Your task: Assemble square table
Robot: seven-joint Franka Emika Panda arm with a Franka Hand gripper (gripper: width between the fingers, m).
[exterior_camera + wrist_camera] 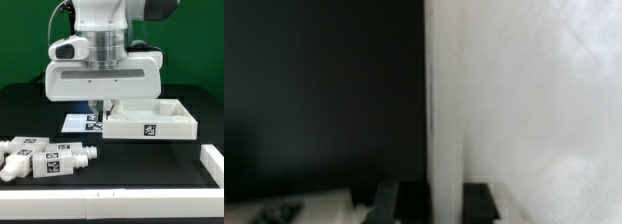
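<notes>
The square table's white slab (152, 124) lies rim-up on the black table, right of centre in the exterior view, with a tag on its front wall. My gripper (103, 108) comes straight down on the slab's wall at the exterior view's left and is shut on it. In the wrist view that white wall (441, 120) runs between my two dark fingers (388, 196), and the slab's inside (535, 90) fills one side. The chunky white legs (48, 158) with tags lie in a cluster at the front left, apart from the slab.
The marker board (76, 123) lies flat just left of the slab, under the arm. A long white bar (110, 205) runs along the front edge and turns up the exterior view's right side (212, 163). Green backdrop behind.
</notes>
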